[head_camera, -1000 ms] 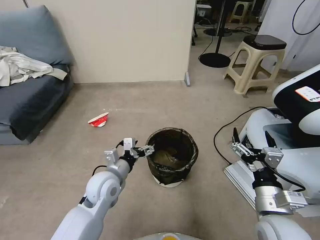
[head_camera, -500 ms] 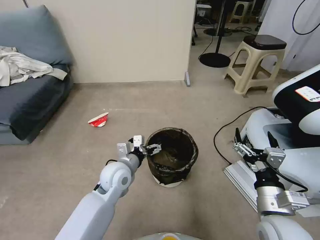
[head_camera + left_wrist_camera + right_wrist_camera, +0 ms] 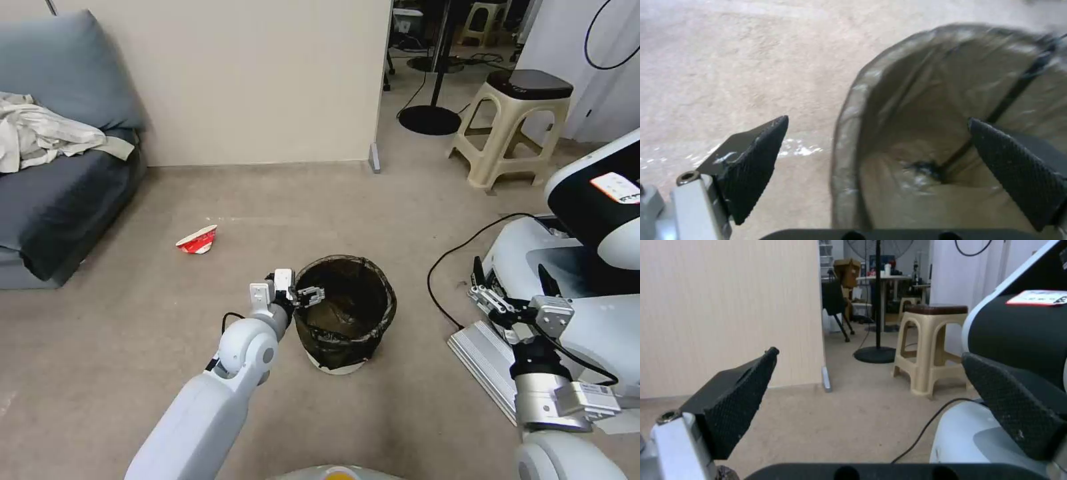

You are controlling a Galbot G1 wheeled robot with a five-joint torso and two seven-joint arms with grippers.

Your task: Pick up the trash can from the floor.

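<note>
where the trash can [image 3: 347,313] stands upright on the floor [image 3: 120,333], the left claw [image 3: 308,294] hangs at its near-left rim, fingers [image 3: 751,166] spread apart astride the bag-lined edge. the right claw [image 3: 512,293] waits spread open, well apart beside a white machine [image 3: 513,127].

Trash can [image 3: 347,313] on floor [image 3: 400,220], cup [image 3: 197,241] behind-left.

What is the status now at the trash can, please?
Left gripper open, straddling trash can rim, one finger inside, one outside. Right gripper open, idle at right. Trash can upright on floor. Nothing in the way.
</note>
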